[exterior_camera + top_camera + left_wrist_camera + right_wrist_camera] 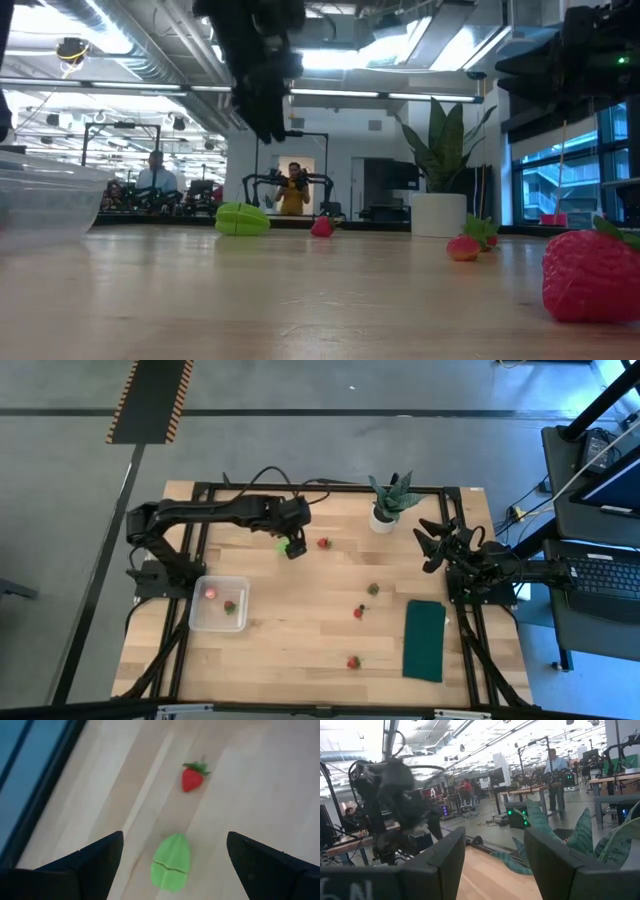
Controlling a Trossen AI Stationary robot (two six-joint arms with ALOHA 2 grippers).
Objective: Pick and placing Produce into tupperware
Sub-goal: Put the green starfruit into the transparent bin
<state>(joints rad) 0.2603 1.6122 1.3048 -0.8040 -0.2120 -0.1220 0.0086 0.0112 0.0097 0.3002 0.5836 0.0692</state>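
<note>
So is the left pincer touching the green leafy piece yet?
Apart. In the low view the left pincer hangs above the green leafy piece with clear space between; the left wrist view shows its open fingers on either side of it.

Wooden table [300, 650] with strewn produce [353, 662]

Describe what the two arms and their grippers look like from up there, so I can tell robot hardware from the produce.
Both arms are dark, jointed and matte black. The left arm carries a black cable looping over its top near the left gripper. Its fingers are broad, dark, wedge-shaped pads. The right arm ends in the right gripper, with similar black angular fingers.
</note>
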